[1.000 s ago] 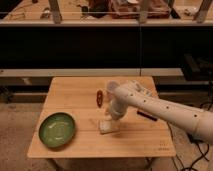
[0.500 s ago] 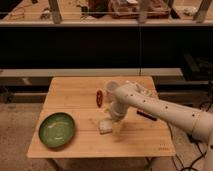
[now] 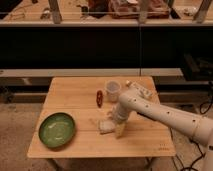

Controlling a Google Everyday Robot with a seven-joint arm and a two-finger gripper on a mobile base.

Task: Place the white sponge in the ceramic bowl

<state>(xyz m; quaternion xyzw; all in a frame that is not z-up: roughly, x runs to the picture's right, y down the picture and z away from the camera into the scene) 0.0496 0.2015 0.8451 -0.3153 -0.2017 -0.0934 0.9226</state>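
A wooden counter [image 3: 70, 95] carries everything in view. The ceramic bowl [image 3: 57, 131], a wide, glossy green dish with a darker rim, sits toward the counter's 8 o'clock corner with nothing in it. The white sponge [image 3: 105, 127] lies flat on the wood just below the counter's middle, toward 6 o'clock. It is at about 3 o'clock from the bowl, with a strip of bare wood between the two.

The tool [image 3: 118, 129] is down at counter level right against the sponge, on its 3 o'clock side. Whether it is open or closed on the sponge cannot be told from this view. The white arm [image 3: 160, 114] comes in from the frame's 4 o'clock corner, rises to a bend above the counter's middle, and then drops toward the sponge.

A white cup [image 3: 113, 91] stands upright at about 12 o'clock from the sponge, in the far half of the counter. A small dark red object [image 3: 100, 98] lies just beside the cup, at its 8 o'clock. A small pale item [image 3: 142, 90] lies near the counter's 2 o'clock corner, partly behind the arm, and it is too indistinct to identify.
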